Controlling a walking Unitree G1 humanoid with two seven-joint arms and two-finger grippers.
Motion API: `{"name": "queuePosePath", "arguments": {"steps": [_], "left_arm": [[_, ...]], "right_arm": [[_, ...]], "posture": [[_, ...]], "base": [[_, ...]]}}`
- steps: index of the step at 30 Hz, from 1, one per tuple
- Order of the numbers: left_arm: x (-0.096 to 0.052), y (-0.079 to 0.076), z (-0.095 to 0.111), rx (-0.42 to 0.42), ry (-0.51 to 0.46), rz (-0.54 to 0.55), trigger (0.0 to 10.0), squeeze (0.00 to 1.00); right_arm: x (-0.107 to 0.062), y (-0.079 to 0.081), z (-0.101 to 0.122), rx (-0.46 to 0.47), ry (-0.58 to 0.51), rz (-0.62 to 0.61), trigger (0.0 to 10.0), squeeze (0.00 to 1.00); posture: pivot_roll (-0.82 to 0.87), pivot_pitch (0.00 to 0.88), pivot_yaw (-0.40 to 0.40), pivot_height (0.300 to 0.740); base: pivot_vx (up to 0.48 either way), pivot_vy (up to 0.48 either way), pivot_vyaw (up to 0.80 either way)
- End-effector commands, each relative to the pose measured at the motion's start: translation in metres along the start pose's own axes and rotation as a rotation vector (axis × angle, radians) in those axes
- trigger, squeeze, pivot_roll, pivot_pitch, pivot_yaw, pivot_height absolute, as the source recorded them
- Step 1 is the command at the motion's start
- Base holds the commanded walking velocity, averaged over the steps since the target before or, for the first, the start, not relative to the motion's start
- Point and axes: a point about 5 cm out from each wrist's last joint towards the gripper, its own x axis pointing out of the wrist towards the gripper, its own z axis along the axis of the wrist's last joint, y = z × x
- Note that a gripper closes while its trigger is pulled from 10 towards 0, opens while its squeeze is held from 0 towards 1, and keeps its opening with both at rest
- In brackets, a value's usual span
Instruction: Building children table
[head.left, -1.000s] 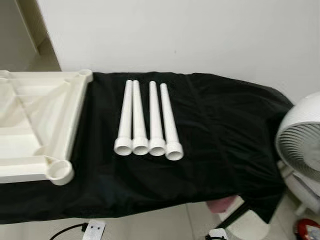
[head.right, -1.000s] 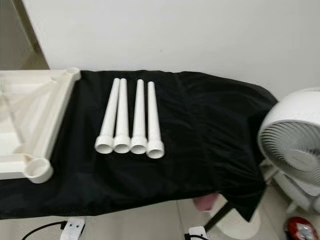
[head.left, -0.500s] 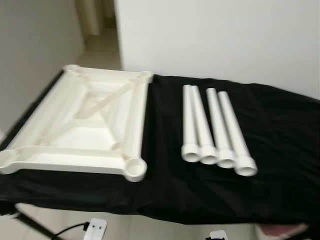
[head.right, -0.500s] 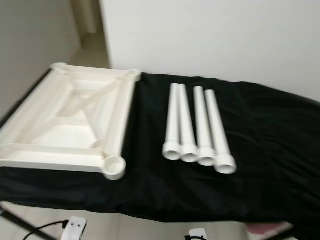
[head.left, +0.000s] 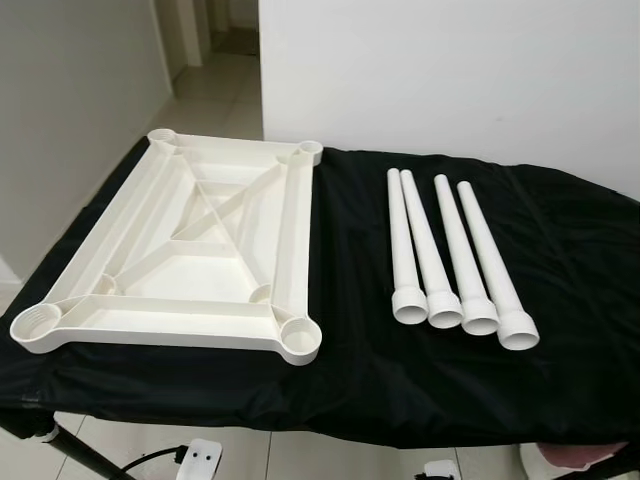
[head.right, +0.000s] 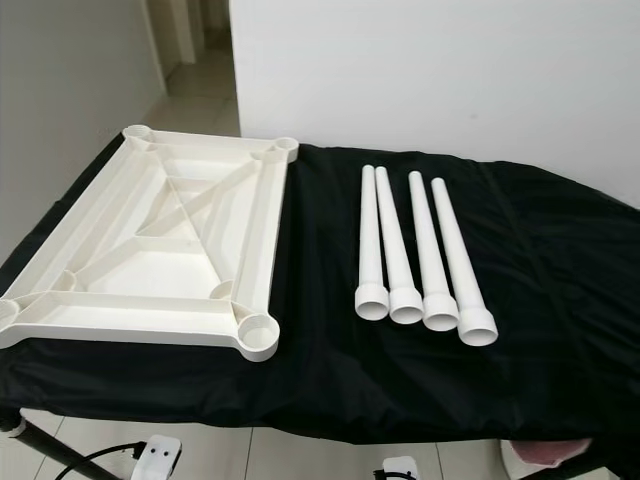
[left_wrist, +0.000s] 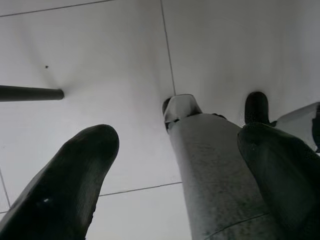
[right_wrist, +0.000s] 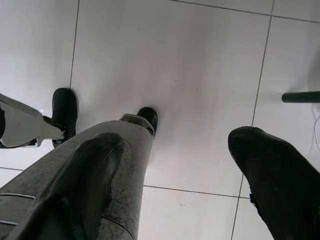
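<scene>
Tabletop (head.left: 170, 250) lies upside down on the black-draped counter (head.left: 350, 390), four legs (head.left: 450, 255) side by side just right of it. Looks like light, stiff, slick plastic — grab a leg mid-shaft. Left gripper (left_wrist: 170, 165) and right gripper (right_wrist: 175, 165) hang idle over the floor, jaws spread, empty.

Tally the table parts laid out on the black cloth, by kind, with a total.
Long white plastic tube legs, lying side by side: 4
White plastic tabletop, lying underside up with round corner sockets: 1
Total: 5
</scene>
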Motion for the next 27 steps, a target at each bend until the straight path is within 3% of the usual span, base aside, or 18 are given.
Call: {"name": "queuePosePath", "arguments": {"steps": [1, 10, 27], "left_arm": [[-0.002, -0.001, -0.013, -0.021, 0.044, 0.006, 10.0, 0.00], [-0.004, 0.002, -0.021, -0.049, 0.073, 0.014, 10.0, 0.00], [-0.003, 0.001, -0.017, -0.049, 0.058, 0.003, 10.0, 0.00]], "right_arm": [[-0.003, -0.001, -0.014, 0.007, 0.055, -0.004, 10.0, 0.00], [-0.006, -0.005, -0.019, 0.030, 0.066, -0.018, 10.0, 0.00], [-0.007, -0.006, -0.023, 0.052, 0.073, -0.032, 10.0, 0.00]], "posture": [[0.05, 0.000, -0.005, 0.740], [0.04, 0.000, 0.009, 0.740], [0.02, 0.000, 0.010, 0.740]], "base": [[0.000, 0.000, 0.00], [0.000, 0.000, 0.00], [-0.250, 0.000, 0.00]]}}
